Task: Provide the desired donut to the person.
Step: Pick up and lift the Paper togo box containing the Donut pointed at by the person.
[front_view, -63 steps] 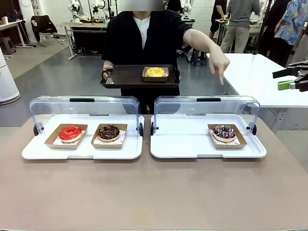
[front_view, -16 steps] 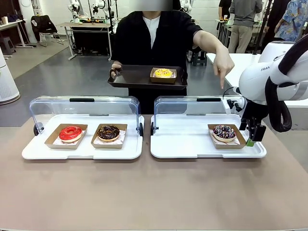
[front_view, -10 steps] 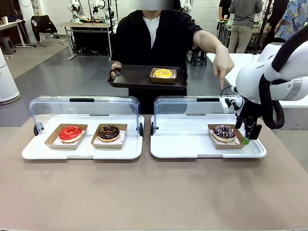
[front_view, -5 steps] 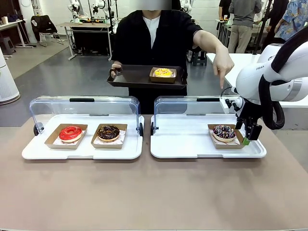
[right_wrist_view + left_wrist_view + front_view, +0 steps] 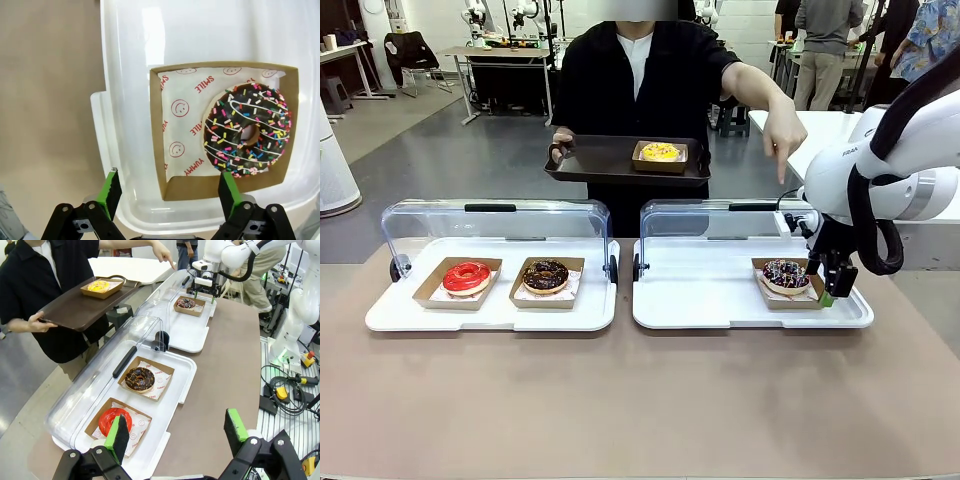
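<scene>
**A:** Where's the donut they want?

**B:** The sprinkled donut [image 5: 786, 273] lies in its cardboard box [image 5: 767, 291] at the right end of the right white tray [image 5: 720, 300]. The person's hand [image 5: 782, 135] points down at it.

**A:** Which step is this?

**B:** The approach to the grasp, I'd judge. The right end effector [image 5: 828, 288] hangs released, jaws wide, over the box's right edge. Next it needs a box wall between the jaws, a clench, then a lift toward the brown serving tray [image 5: 600, 165]. The left end effector [image 5: 175, 432] is released too, over the surface's [image 5: 640, 400] left end
</scene>
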`<state>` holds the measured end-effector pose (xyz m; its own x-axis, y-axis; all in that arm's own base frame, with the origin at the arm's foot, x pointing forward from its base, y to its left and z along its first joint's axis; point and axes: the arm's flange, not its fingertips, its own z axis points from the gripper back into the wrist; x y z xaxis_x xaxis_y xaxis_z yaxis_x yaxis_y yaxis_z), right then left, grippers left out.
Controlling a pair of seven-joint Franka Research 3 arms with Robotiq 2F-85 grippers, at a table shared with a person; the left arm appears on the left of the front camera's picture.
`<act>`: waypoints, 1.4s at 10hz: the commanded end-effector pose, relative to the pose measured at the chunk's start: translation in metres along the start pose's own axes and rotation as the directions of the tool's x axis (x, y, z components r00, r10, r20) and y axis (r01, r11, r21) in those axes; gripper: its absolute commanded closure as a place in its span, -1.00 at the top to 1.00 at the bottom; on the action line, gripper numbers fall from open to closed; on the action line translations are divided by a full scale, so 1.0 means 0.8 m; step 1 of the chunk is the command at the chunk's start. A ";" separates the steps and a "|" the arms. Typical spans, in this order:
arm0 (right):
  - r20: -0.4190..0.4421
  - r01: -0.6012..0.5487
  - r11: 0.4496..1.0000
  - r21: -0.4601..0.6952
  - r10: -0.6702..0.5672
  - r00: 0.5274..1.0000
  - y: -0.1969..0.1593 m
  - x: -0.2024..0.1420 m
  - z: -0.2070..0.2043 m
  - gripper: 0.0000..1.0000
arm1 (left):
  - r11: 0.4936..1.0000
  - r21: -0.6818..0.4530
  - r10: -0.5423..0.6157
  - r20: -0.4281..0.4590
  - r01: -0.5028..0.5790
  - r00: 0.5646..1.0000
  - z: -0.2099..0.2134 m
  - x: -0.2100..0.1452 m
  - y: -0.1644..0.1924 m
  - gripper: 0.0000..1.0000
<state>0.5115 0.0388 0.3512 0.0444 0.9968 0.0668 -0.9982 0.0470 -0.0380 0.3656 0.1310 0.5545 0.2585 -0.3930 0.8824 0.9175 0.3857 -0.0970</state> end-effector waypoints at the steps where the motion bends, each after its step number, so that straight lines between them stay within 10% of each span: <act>1: 0.018 0.017 1.000 0.002 -0.017 1.000 -0.013 -0.001 -0.008 1.00 | 1.000 -0.002 0.001 0.013 0.000 1.000 0.001 0.002 -0.001 1.00; 14: -0.068 0.002 0.999 0.037 0.000 0.998 0.009 -0.004 -0.018 1.00 | 1.000 -0.002 0.001 0.013 0.000 1.000 0.001 0.002 -0.001 1.00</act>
<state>0.5096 0.0359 0.3370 0.0297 0.9991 0.0297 -0.9995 0.0300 -0.0091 0.3656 0.1310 0.5545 0.2585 -0.3930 0.8824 0.9175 0.3857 -0.0970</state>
